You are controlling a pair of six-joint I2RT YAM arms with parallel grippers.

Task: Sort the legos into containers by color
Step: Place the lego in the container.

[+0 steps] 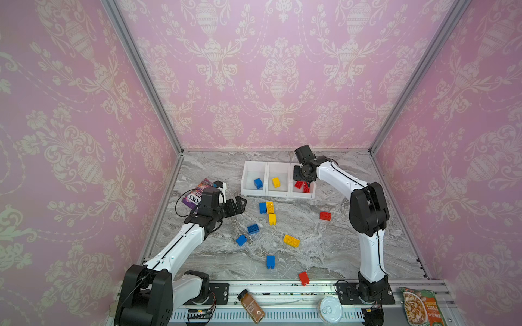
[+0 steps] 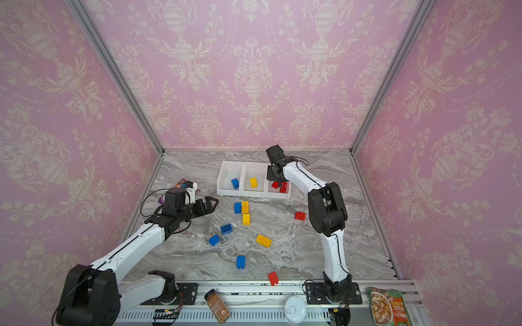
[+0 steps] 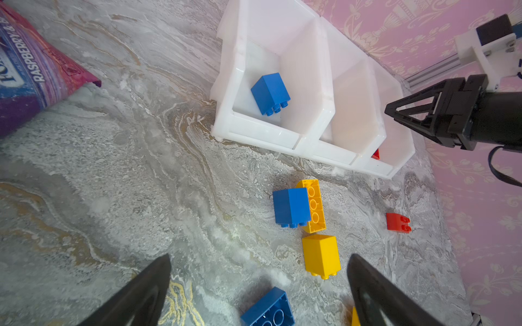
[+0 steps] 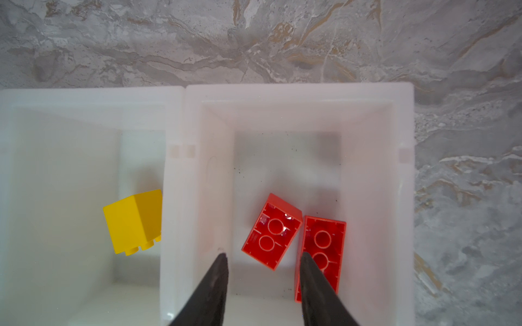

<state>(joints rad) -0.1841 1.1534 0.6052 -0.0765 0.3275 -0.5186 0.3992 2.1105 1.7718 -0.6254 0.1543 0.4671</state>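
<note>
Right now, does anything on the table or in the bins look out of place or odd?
The bins look right, one color each. One red brick sits at the very front edge of the table and could slip off. A spice jar lies tipped on the front rail.

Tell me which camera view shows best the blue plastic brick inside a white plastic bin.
The left wrist view: the blue plastic brick is large and sharp there, lying on its side, studs visible. Both top views show the brick whole but small. The right wrist view does not show it.
</note>
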